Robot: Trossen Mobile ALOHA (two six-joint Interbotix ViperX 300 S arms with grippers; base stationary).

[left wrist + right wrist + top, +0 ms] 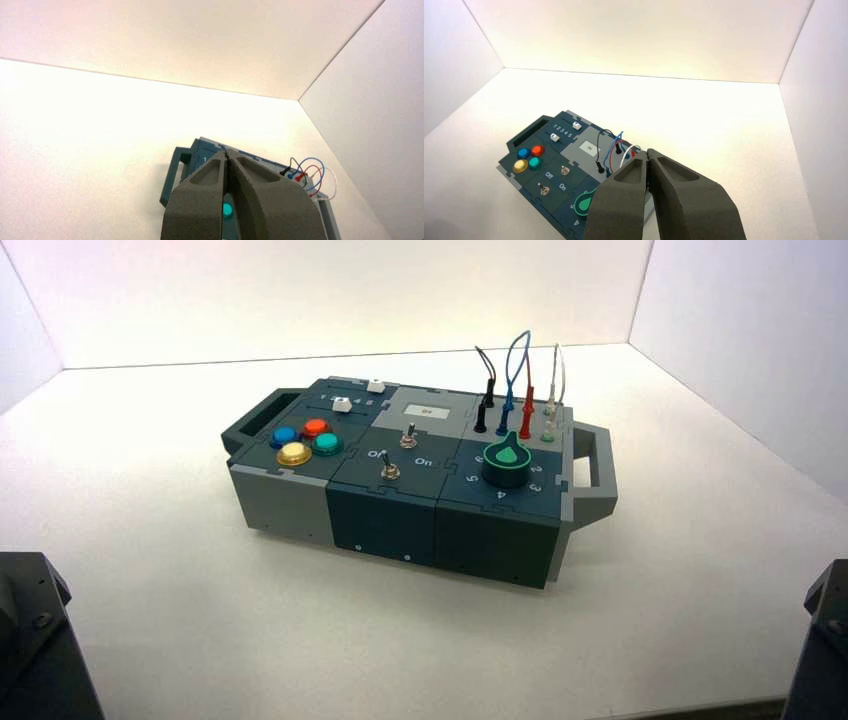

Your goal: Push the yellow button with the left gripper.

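Observation:
The yellow button [294, 453] is a small amber dome at the near left corner of the box [385, 515], in a cluster with a blue button [284, 435], an orange-red button [315, 427] and a teal-green button [327, 444]. It also shows in the right wrist view [520, 165]. My left gripper [227, 154] is shut and empty, held well back from the box; its fingers hide the yellow button, and only the teal-green button [227, 210] shows past them. My right gripper [647, 151] is shut and empty, parked back from the box's right end.
The box also bears two toggle switches [390, 471], a green knob [508, 460], two white sliders [343, 405] and plugged wires [515, 380], with a handle at each end. Dark arm bases sit at the near left [30, 640] and near right [825, 640]. White walls enclose the table.

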